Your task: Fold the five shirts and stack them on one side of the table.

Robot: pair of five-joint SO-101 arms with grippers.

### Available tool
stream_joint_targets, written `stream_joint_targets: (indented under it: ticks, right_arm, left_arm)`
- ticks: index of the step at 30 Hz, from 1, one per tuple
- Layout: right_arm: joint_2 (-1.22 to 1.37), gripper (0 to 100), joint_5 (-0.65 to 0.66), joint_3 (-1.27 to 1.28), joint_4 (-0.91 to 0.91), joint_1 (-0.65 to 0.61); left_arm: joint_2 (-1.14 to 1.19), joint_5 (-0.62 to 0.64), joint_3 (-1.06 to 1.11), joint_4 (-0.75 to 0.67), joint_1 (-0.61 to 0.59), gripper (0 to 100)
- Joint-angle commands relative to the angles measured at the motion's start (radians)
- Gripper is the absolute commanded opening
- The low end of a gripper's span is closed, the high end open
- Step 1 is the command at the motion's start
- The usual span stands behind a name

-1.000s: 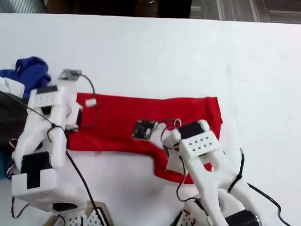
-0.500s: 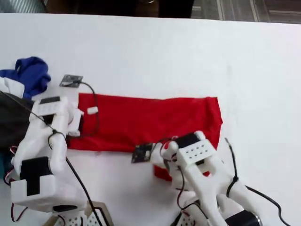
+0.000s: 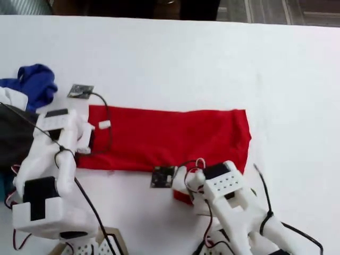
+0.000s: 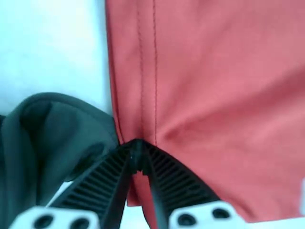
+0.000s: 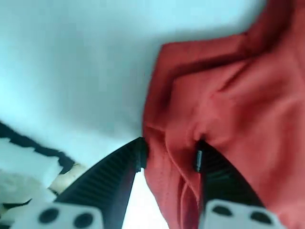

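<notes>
A red shirt [image 3: 170,135] lies folded into a long strip across the middle of the white table. My left gripper [image 3: 85,142] sits at the strip's left end. In the left wrist view it [image 4: 139,164] is shut on the stitched hem of the red shirt [image 4: 214,95]. My right gripper [image 3: 183,188] is at the strip's near edge, right of centre, where a small red flap [image 3: 183,197] sticks out toward the front. The right wrist view has bunched red cloth [image 5: 228,109] between the right gripper's [image 5: 169,160] parted fingers.
A crumpled blue shirt [image 3: 34,82] lies at the far left, with a dark grey garment [image 3: 13,138] and a bit of white cloth [image 3: 10,98] beside it. The dark garment [image 4: 47,138] lies right next to the left gripper. Bare table [image 3: 212,58] stretches behind and to the right.
The right arm has drawn back toward the front edge, and the red flap under it has shrunk to a small piece. The left gripper shifted slightly toward the front, then stayed still.
</notes>
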Motion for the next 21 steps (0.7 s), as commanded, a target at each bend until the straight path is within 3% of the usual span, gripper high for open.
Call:
stream_joint_targets:
  ticks: [1, 5, 9, 21]
  right_arm:
    - [-0.007, 19.6, 0.005, 0.003, -0.051, 0.033]
    - [-0.007, 18.2, 0.005, 0.003, -0.051, 0.028]
    - [-0.007, 0.5, 0.008, 0.003, -0.058, 0.031]
    - [-0.016, 2.0, 0.018, -0.149, 0.044, 0.084]
  left_arm:
    - [-0.002, 0.003, 0.005, -0.029, -0.008, 3]
    - [-0.002, 0.041, 0.005, -0.029, -0.008, 3]
    - [-0.002, 0.041, 0.005, -0.029, -0.009, 3]
    - [-0.002, 0.04, 0.005, -0.029, -0.009, 3]
